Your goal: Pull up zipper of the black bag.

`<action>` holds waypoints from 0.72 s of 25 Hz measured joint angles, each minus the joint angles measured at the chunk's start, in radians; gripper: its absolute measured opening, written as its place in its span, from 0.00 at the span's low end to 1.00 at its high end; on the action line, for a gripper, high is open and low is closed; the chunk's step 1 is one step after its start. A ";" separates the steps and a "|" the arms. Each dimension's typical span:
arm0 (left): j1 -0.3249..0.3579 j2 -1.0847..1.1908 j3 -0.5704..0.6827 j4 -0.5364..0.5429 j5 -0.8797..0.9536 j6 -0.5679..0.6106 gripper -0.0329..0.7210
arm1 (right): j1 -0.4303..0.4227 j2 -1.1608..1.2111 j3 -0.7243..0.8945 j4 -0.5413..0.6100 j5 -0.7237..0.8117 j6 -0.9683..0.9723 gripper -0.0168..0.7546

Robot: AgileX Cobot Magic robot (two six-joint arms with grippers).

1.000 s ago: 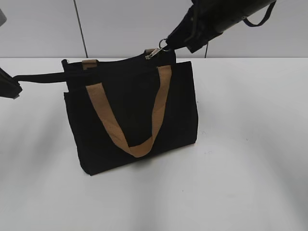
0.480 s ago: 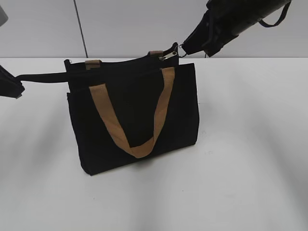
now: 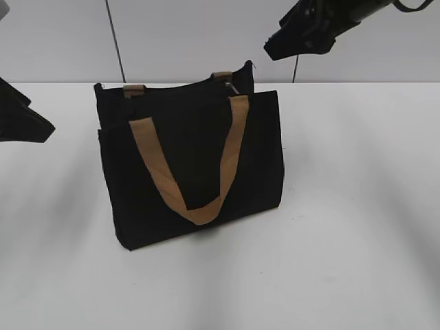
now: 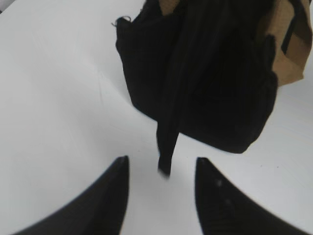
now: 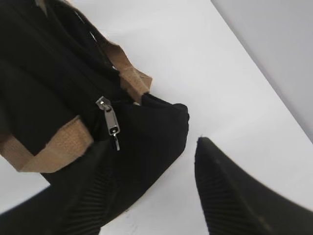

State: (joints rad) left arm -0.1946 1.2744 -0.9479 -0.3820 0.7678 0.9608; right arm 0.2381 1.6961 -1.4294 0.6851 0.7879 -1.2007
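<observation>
The black bag (image 3: 196, 161) stands upright mid-table, its tan handles draped over the front. The zipper (image 3: 180, 87) runs along its top edge, with the silvery pull (image 3: 233, 84) lying at the right end. The pull hangs loose in the right wrist view (image 5: 110, 123). My right gripper (image 3: 285, 45) is open and empty, above and right of the bag's top right corner; its jaws (image 5: 154, 144) are clear of the bag. My left gripper (image 3: 41, 129) is open, apart from the bag's left side. A black strap end (image 4: 165, 152) dangles free in front of its jaws (image 4: 161, 164).
The white table (image 3: 357, 227) spreads around the bag. A grey wall (image 3: 179, 34) with a dark vertical seam stands behind it. Nothing else shows on the table.
My right gripper let go of the zipper pull and rose up and right. My left gripper released the black strap at the bag's left end and moved slightly toward the bag; the strap dropped.
</observation>
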 joint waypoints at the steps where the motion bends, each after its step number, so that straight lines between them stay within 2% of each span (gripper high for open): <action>1: 0.000 0.000 0.000 -0.007 -0.001 0.000 0.69 | 0.000 -0.009 0.000 0.000 0.013 0.000 0.60; 3: 0.000 0.000 0.000 -0.014 -0.002 -0.001 0.77 | 0.000 -0.023 0.000 -0.002 0.054 0.000 0.61; 6: 0.000 0.000 0.000 -0.018 0.016 0.016 0.80 | 0.000 -0.035 0.000 -0.020 0.144 -0.019 0.61; 9: 0.000 -0.001 0.000 -0.003 0.078 0.075 0.78 | 0.000 -0.036 0.000 -0.086 0.260 -0.025 0.61; 12: 0.000 -0.001 0.000 0.076 0.109 0.070 0.74 | 0.000 -0.038 0.000 -0.201 0.310 0.087 0.60; 14: 0.000 -0.001 0.000 0.171 0.100 -0.042 0.69 | 0.000 -0.038 0.000 -0.315 0.311 0.228 0.60; 16: 0.000 -0.001 0.000 0.310 0.077 -0.234 0.66 | 0.000 -0.038 0.000 -0.440 0.311 0.388 0.60; 18: 0.000 -0.001 0.000 0.442 0.062 -0.476 0.63 | 0.000 -0.038 0.000 -0.570 0.312 0.572 0.60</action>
State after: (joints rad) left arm -0.1946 1.2732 -0.9479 0.0595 0.8294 0.4846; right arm 0.2381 1.6586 -1.4294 0.1152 1.0996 -0.6288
